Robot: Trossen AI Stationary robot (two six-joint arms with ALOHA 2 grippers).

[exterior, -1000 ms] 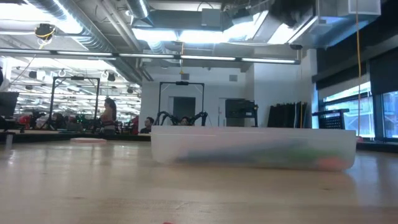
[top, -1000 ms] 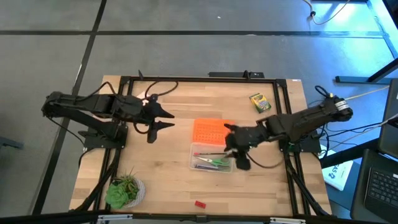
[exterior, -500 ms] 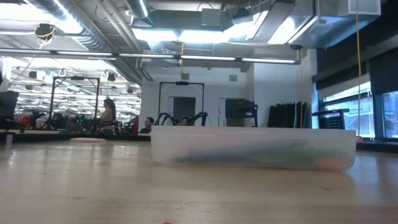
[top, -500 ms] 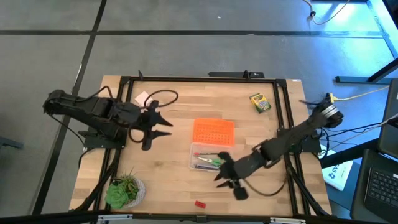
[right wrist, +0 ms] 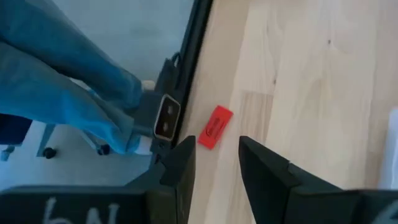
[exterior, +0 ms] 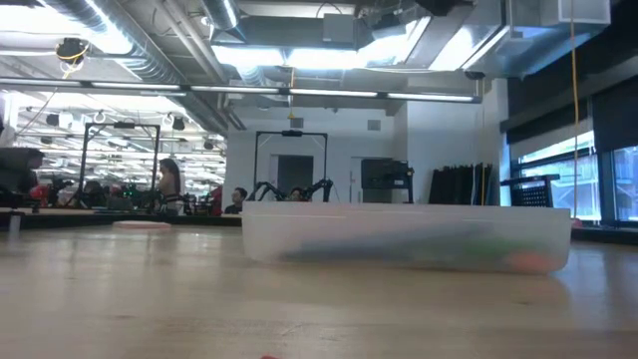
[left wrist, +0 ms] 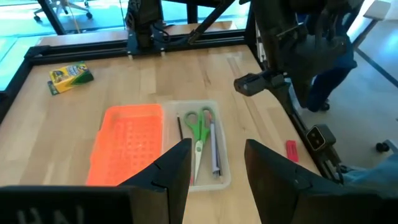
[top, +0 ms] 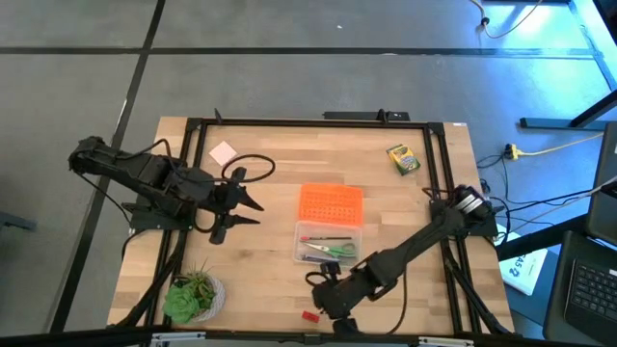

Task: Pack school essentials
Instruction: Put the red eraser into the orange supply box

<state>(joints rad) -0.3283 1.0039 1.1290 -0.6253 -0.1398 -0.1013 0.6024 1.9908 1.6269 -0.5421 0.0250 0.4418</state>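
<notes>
School essentials are partly packed: you already have the green-handled scissors [left wrist: 199,134], a purple pen [left wrist: 212,146] and a thin dark pencil [left wrist: 180,127] lying in the clear plastic box [top: 328,244], whose orange perforated lid [top: 331,203] lies beside it. You still have the small red eraser [right wrist: 215,127] at the bench's [top: 270,280] near edge, the yellow-green crayon box [top: 403,159] and the pink square note pad [top: 223,152] at the far corners. Your right gripper [top: 326,289] hangs just by the eraser, fingers apart and empty; your left gripper [top: 241,200] waits near the pad, fingers likewise apart.
</notes>
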